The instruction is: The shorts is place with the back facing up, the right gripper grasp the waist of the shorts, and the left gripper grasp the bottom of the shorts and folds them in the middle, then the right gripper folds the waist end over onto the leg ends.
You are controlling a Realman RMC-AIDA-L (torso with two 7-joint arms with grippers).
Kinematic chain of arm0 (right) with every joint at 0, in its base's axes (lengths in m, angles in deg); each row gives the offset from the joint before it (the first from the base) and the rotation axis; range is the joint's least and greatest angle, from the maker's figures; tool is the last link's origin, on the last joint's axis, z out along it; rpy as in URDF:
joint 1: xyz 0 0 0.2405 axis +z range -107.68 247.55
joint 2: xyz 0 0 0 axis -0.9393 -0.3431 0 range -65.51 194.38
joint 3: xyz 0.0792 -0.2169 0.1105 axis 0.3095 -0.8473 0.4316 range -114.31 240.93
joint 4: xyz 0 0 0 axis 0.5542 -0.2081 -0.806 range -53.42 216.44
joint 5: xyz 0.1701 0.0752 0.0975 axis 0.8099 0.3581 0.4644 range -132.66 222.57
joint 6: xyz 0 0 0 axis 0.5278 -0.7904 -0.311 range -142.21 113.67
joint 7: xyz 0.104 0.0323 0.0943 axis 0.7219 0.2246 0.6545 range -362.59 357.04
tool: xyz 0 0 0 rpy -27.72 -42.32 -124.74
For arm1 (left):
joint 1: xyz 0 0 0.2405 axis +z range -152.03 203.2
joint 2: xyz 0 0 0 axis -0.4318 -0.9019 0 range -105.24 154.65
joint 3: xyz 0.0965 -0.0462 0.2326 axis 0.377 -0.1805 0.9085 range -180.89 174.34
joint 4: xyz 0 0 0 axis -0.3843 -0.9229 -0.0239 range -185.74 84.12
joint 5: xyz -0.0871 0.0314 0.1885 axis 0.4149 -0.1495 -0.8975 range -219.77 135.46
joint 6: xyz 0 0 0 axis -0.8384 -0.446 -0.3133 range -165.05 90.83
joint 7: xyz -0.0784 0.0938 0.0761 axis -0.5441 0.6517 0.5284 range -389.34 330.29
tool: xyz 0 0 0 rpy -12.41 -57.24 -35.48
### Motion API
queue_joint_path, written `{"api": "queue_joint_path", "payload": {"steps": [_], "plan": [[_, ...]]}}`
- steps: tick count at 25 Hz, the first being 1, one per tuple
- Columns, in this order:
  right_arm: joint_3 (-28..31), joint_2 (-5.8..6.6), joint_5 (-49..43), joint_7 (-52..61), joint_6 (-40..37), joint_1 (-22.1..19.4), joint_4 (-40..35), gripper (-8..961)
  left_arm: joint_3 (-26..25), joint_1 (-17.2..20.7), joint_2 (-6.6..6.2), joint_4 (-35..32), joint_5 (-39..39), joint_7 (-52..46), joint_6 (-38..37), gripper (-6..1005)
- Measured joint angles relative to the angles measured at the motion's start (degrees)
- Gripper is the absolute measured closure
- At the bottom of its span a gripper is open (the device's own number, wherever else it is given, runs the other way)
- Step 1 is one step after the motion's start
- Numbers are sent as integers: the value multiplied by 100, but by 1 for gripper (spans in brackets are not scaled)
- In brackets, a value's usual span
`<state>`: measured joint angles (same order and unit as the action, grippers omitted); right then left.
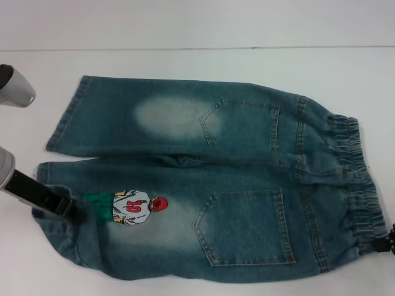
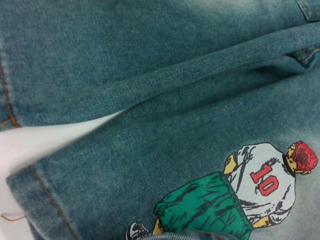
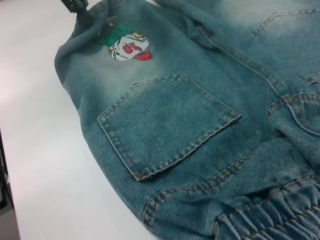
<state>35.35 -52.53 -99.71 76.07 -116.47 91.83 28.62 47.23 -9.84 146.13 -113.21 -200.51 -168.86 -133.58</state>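
**Both grippers at the shorts' near edge**

At the frame's lower left, the left gripper (image 1: 69, 208) was clamped on the bottom of the shorts (image 1: 57, 206), beside the cartoon print (image 1: 133, 208). At the lower right edge, the right gripper (image 1: 389, 242) touched the waist (image 1: 355, 182); its grip could not be told. The shorts (image 1: 203, 179) lay flat, pockets up, across the middle of the white table (image 1: 197, 61).

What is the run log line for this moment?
shorts: flat, back up | left gripper: at printed leg hem | right gripper: at waist corner
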Motion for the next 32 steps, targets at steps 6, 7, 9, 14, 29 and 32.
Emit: {"api": "queue_joint_path", "payload": {"steps": [6, 7, 9, 14, 29, 32], "plan": [[268, -40, 101, -14, -34, -19, 197, 906, -544, 1, 3, -17, 461, 376, -17, 948], [308, -40, 136, -12, -46, -19, 217, 907, -657, 1, -15, -12, 548, 444, -16, 948], [418, -41, 208, 29, -90, -19, 233, 908, -809, 0, -37, -9, 662, 529, -11, 948], [794, 40, 521, 354, -230, -12, 184, 895, -1080, -30, -133, -26, 823, 617, 112, 949], [1007, 434, 1118, 1653, 749, 648, 193, 856, -1078, -348, -211, 91, 1025, 594, 1444, 948], [1008, 472, 1120, 1741, 956, 712, 229, 849, -1079, -370, -209, 149, 1025, 561, 1728, 948]]}}
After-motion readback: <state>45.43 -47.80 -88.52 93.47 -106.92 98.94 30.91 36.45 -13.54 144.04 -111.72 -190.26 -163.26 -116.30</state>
